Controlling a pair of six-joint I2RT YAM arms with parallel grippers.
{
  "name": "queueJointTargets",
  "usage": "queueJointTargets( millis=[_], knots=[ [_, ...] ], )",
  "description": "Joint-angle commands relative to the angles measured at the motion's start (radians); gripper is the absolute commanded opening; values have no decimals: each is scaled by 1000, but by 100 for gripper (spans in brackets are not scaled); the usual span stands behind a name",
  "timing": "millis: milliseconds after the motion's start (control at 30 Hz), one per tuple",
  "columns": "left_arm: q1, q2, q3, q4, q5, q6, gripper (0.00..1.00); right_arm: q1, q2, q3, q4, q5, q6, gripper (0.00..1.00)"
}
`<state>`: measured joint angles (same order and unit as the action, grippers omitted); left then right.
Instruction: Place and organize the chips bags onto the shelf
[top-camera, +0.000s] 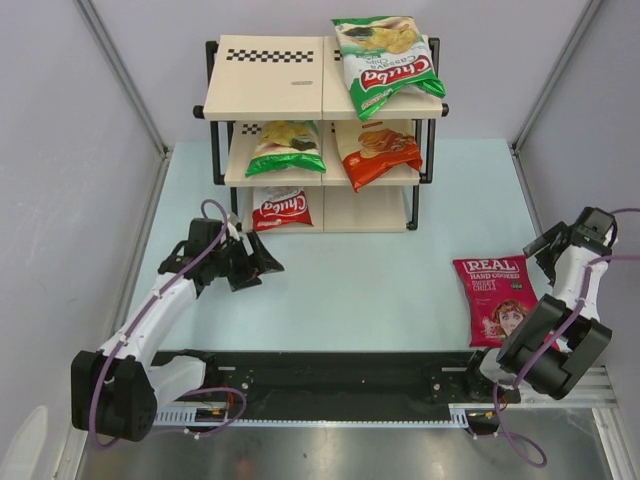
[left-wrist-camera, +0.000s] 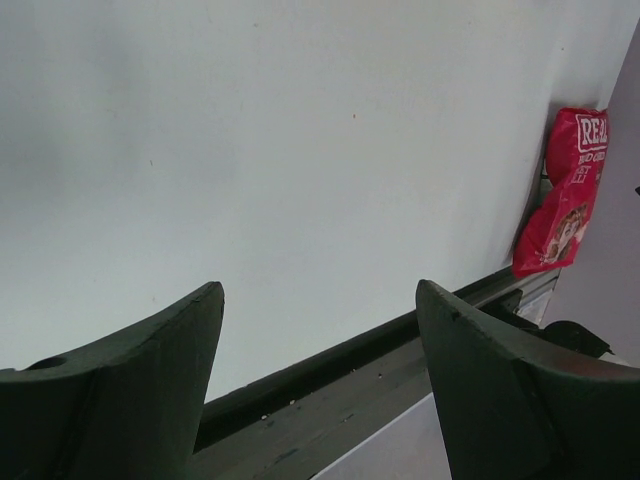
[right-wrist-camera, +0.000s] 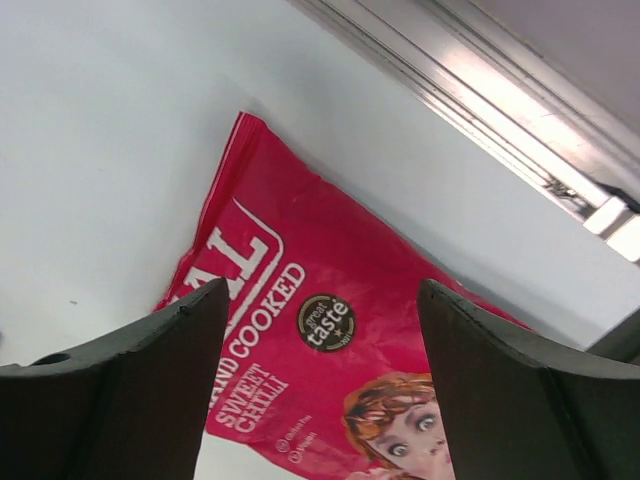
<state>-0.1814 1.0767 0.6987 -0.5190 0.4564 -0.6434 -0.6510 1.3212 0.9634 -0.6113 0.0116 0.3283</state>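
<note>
Left fingers (top-camera: 258, 272) spread wide and empty before the shelf (top-camera: 270, 90), which stands at the counter's (top-camera: 380, 290) far edge bearing 4 chips bags (top-camera: 385, 60); right fingers (top-camera: 548, 258), wide too, hover over the magenta bag (top-camera: 495, 298) near the right edge.

Top view overhead, wrist views low (sharing magenta bag (top-camera: 495, 298))

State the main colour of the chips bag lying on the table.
The bag is magenta with white lettering; clearest in the right wrist view.
</note>
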Motion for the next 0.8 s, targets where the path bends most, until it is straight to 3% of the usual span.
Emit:
queueJointTargets(
  millis=[0,333,600,767],
  knots=[
    [-4,-35,-19,45,36,36,82,37,-4,43,-68,154,-127,82],
    [-43,-64,-45,80,106,67,82,63,142,40,-82,206,-95,84],
    [-147,-78,51,33,88,114,79,100,246,34,-16,206,-100,84],
    [-151,-104,77,7,96,116,79,110,289,24,-2,153,-97,83]
  ],
)
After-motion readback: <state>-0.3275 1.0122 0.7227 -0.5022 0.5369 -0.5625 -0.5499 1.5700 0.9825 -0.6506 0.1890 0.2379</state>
